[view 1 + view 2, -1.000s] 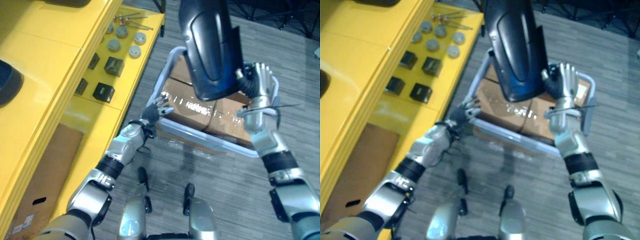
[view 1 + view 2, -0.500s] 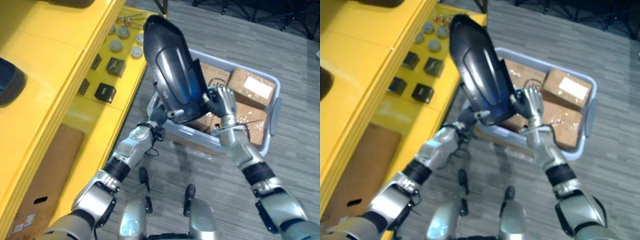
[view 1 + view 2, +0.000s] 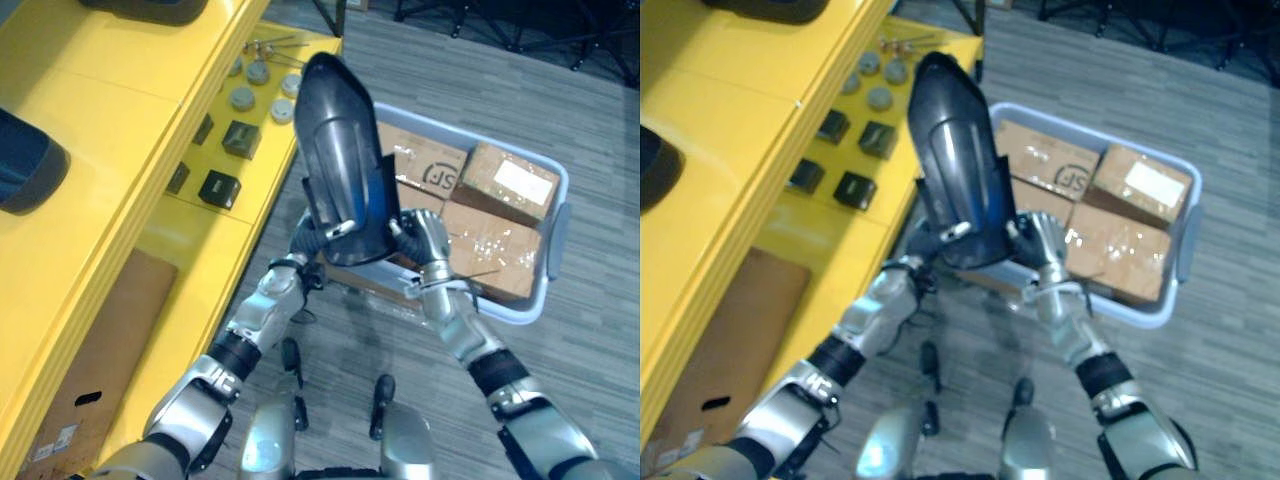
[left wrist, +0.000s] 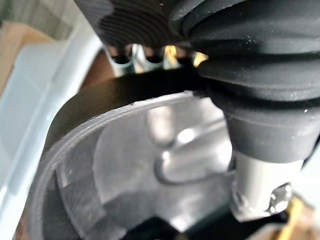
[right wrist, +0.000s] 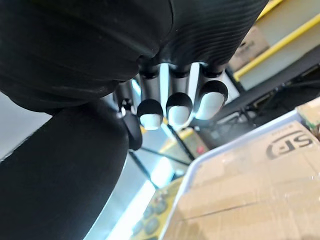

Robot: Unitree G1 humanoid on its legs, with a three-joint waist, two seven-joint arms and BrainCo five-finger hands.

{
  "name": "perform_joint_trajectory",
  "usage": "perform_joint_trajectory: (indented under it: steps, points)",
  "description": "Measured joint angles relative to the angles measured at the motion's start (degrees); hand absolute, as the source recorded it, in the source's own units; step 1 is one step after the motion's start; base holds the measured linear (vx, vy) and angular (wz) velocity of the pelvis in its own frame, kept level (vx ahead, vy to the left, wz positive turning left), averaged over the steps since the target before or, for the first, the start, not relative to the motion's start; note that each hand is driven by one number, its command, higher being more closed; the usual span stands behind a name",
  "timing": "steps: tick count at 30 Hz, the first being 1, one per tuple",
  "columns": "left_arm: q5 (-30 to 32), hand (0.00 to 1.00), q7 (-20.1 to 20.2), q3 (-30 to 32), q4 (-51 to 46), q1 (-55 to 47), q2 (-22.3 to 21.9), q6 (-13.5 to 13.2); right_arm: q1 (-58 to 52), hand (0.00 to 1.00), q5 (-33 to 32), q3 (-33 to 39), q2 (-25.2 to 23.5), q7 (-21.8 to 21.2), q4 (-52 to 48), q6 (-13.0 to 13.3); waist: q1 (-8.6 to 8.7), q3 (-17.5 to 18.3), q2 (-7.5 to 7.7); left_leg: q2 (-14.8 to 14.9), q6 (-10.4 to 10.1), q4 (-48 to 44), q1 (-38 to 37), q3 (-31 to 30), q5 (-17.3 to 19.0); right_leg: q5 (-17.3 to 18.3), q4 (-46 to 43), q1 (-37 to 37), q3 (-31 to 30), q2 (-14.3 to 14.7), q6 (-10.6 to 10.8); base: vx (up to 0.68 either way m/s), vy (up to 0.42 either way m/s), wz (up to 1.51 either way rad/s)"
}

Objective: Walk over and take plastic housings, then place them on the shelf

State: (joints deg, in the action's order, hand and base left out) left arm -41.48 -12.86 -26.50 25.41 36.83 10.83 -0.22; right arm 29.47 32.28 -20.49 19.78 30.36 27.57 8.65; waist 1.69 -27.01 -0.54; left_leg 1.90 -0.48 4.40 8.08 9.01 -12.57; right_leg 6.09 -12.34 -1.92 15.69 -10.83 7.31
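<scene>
two hands are set at the housing's (image 3: 345, 150) lower end: right hand (image 3: 425, 238) clenched on its edge, left hand (image 4: 265, 85) grip can't be told. housing is held upright over grey bin (image 3: 555, 240) w/ boxes (image 3: 495, 180); yellow shelf (image 3: 120, 130) at 9.

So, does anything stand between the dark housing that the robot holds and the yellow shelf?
Nothing visible does. The dark blue plastic housing, between the left robot hand and right robot hand, is lifted clear of the grey plastic bin, and the yellow shelf stands beside it with parts on it.
</scene>
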Motion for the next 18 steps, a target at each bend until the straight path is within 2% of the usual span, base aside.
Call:
perform_joint_trajectory:
  steps: [8, 18]
  points:
    - [4.28, 1.0, 0.02, 0.34, 0.0, -0.49, -0.14, -0.8, -0.9, 1.0, -0.04, -0.55, -0.96, 2.69, 0.0, 0.0, -0.66, 0.0, 0.0, -0.02, 0.0, 0.0, -0.11, -0.01, 0.0, 0.0, 0.04, 0.15, 0.03, -0.01, 0.0, 0.0, 0.0, 0.0]
    - [4.25, 1.0, 0.04, 0.05, -0.02, -2.75, -0.13, -0.97, -2.52, 1.0, -0.05, -2.44, -1.19, 4.62, -0.31, 0.13, -0.65, 0.03, 0.05, -0.03, -0.03, 0.14, -1.48, -0.11, 0.05, -0.1, 1.49, 1.99, 0.16, 0.1, 0.09, 0.0, 0.0, 0.0]
